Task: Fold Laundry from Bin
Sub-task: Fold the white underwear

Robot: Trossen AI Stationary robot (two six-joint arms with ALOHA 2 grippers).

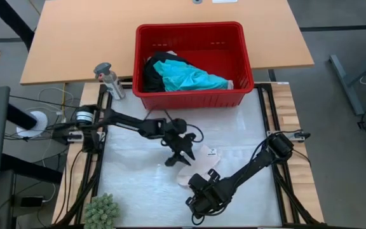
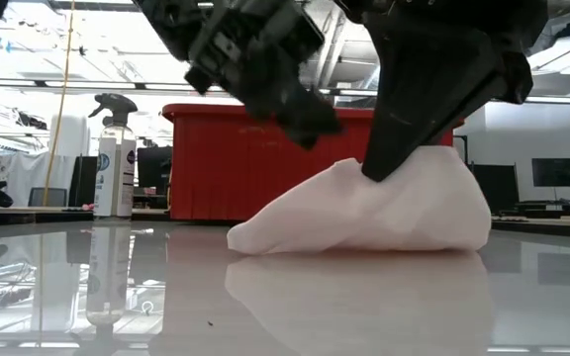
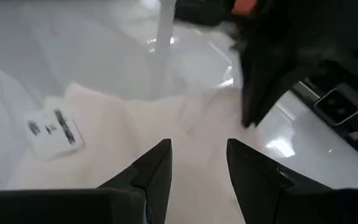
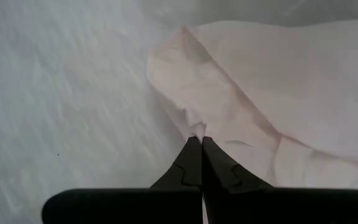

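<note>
High view: a small pale pink-white soft cloth piece (image 1: 199, 168) is seen lying on the glossy white table top (image 1: 132, 184), approx. at the middle, with a small white label (image 1: 212, 152) on its upper side. The left gripper (image 1: 179, 157) is held just above the cloth's edge on the left arm's side, w/ its two dark fingers (image 3: 157, 165) parted halfway; nothing is seen between them, and the cloth is below them in the left wrist view. The right gripper (image 1: 199, 188) is placed at the near edge of the same piece. In the right wrist view its fingers (image 4: 194, 163) are pressed together, tips at a fold of the cloth; whether a thin bit of fabric is pinched cannot be told. In the low view the piece (image 2: 364, 213) is seen as a soft white heap, higher on one side, w/ a dark arm part touching its top.

The red rectangular plastic basket w/ slotted sides (image 1: 194, 33) is standing at the far side of the table, well apart from the pale piece. Inside it a turquoise shirt (image 1: 192, 77) is lying next to black clothing (image 1: 151, 71).

A clear spray bottle w/ grey trigger head (image 1: 108, 79) is standing just beside the basket's left corner. A small green spiky plant (image 1: 100, 211) is seen at the near left corner of the table.
</note>
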